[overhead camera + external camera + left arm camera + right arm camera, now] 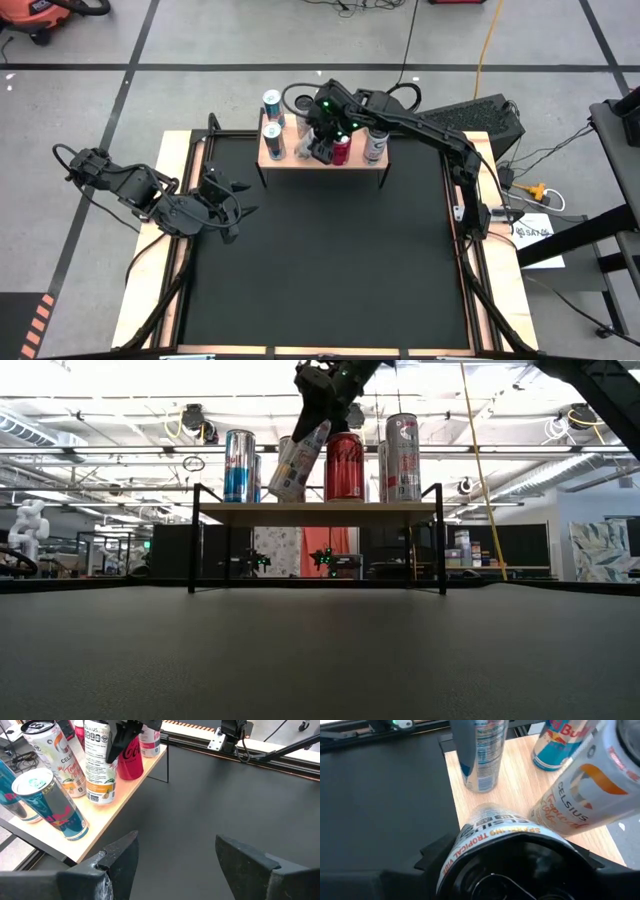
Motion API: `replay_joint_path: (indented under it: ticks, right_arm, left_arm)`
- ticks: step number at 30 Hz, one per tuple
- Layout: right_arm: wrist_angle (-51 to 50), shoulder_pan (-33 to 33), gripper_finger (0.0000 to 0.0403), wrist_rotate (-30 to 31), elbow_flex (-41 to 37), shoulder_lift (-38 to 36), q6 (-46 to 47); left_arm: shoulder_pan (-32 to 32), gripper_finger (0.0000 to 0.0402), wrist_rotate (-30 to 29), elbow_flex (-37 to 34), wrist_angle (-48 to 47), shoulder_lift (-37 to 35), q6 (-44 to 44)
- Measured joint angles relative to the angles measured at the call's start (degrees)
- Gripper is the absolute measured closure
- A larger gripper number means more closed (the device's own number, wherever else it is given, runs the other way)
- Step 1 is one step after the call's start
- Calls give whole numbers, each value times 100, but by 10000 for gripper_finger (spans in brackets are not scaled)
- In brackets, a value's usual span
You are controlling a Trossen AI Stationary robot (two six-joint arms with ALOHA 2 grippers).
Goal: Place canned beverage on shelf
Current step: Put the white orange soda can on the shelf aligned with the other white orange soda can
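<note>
High view is showing the left claw [232,208] idling over the black table's [330,270] left side, its fingers spread with nothing between them. Farther right, the shelf [322,160] is standing at the table's far edge, carrying blue cans [272,140] at its left end, a red can [342,150] and a pale can [375,146]. Over its middle the right claw [318,148] is gripping a white Celsius can [298,460], which is leaning tilted beside the red can with its base at the board.
</note>
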Motion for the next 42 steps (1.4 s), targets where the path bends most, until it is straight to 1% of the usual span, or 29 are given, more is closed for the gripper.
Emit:
replay_joint_path:
  ticks: [4, 11, 16, 19, 25, 28, 42]
  right_arm:
    - [0, 2, 153, -4, 0, 0, -50]
    - [-9, 1, 153, -4, 0, 0, 499]
    - [-48, 1, 152, -152, 0, 0, 387]
    - [-48, 11, 140, -146, 0, 0, 338]
    - [-13, 13, 98, -145, 5, -14, 312]
    - [-11, 13, 86, -144, 7, -17, 277]
    - [411, 13, 83, -136, 7, -15, 282]
  left_arm:
    - [0, 139, -1, 0, 0, 0, -4]
    - [0, 139, -1, 0, 0, 0, -9]
    - [2, 139, 1, 0, 2, 0, -11]
    - [2, 139, 1, 0, 2, 0, -23]
    - [2, 139, 2, 0, 4, 0, -160]
    - [2, 139, 42, 0, 4, 0, -160]
    - [2, 139, 86, 0, 5, 0, -157]
